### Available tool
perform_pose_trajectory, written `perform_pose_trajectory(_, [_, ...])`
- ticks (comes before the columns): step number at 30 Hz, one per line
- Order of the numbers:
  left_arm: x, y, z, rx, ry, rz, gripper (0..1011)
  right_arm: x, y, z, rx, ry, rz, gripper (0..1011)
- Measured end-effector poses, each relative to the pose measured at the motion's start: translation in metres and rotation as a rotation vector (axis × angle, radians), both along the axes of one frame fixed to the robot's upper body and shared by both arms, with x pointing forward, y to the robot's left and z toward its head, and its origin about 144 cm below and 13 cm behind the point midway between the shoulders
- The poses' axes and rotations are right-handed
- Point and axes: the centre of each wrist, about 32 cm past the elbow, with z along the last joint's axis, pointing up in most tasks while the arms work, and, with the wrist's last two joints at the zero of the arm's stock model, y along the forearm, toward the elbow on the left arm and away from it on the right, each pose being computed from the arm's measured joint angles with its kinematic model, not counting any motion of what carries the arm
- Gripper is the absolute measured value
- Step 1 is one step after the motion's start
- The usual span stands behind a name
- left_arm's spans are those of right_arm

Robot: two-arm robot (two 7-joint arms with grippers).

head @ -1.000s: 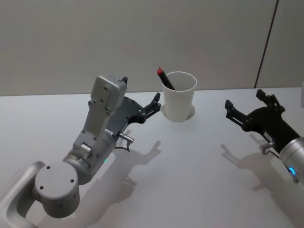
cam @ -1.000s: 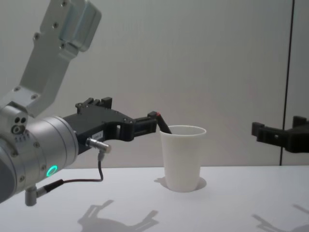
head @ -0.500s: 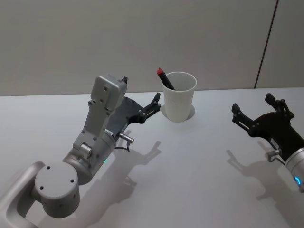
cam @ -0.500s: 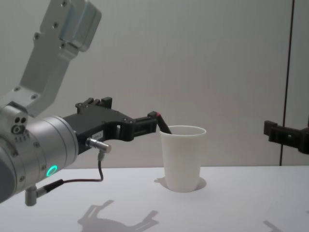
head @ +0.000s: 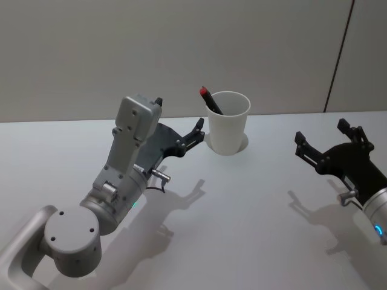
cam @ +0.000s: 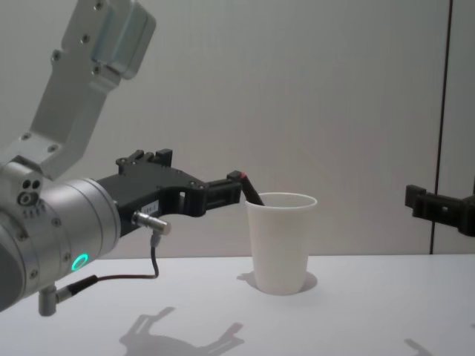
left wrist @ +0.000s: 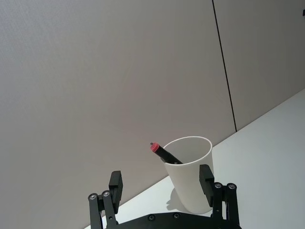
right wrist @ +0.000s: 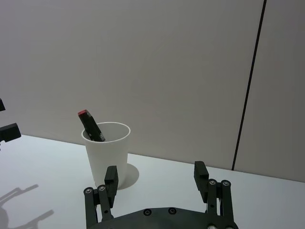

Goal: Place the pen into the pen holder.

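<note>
The pen holder (head: 228, 130) is a white paper cup standing upright at the back middle of the table. A black pen (head: 209, 101) with a red end leans inside it, its top sticking out over the rim on the left. My left gripper (head: 179, 113) hovers open and empty just left of the cup; its wrist view frames the cup (left wrist: 190, 174) and pen (left wrist: 164, 154) between its fingers (left wrist: 115, 180). My right gripper (head: 321, 132) hangs open and empty well to the right of the cup, and its own view has the cup (right wrist: 107, 155) ahead.
The white table (head: 242, 211) spreads bare around the cup, with arm shadows on it. A plain wall rises right behind the cup, with a dark vertical seam (head: 338, 54) at the right.
The right gripper drew back to the right, away from the cup, then stopped. The left arm, the cup and the pen have not moved.
</note>
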Motion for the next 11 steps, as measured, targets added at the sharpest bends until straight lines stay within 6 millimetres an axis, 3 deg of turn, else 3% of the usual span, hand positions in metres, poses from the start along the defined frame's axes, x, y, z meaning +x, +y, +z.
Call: perform_pose_trajectory(11, [0.0000, 0.0000, 0.0000, 0.000, 0.000, 0.000, 1001, 0.0000, 0.0002, -0.0001, 0.000, 0.001, 0.001, 1002])
